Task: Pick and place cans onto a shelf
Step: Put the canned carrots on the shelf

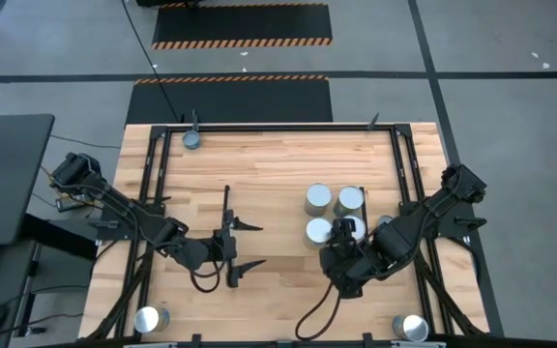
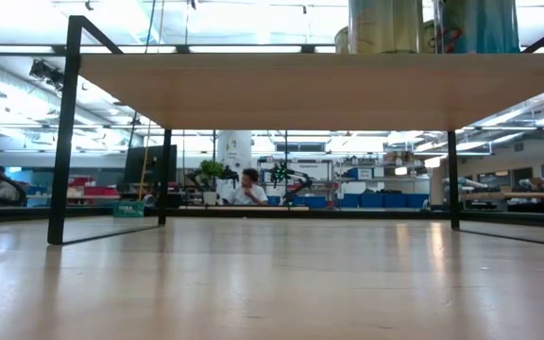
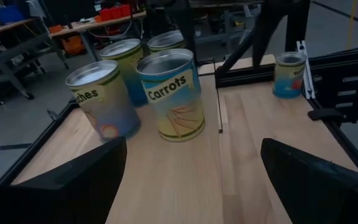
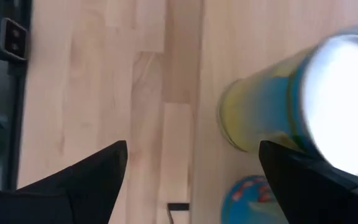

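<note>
Several silver-topped cans (image 1: pixel 318 199) (image 1: pixel 350 199) (image 1: pixel 318 232) stand upright in a cluster on the light-wood shelf board (image 1: pixel 269 164). From below, the low view shows the board (image 2: pixel 272 85), its black wire legs and two cans (image 2: pixel 385 24) on top. My left gripper (image 1: pixel 232 248) is open and empty, left of the cluster. Its wrist view shows the "Carrots" can (image 3: pixel 173 93) and its neighbours (image 3: pixel 101 99) ahead. My right gripper (image 1: pixel 341 249) is open and empty at the cluster's near side, above a yellow-green can (image 4: pixel 272 106) that lies off to one side of its fingers.
Single cans stand at the table's far left (image 1: pixel 192 139), near left (image 1: pixel 148 319) and near right (image 1: pixel 412 327) corners; one shows by the rail in the left wrist view (image 3: pixel 289 73). The black rail frame (image 1: pixel 278 126) edges the table. Bare wood lies between the grippers.
</note>
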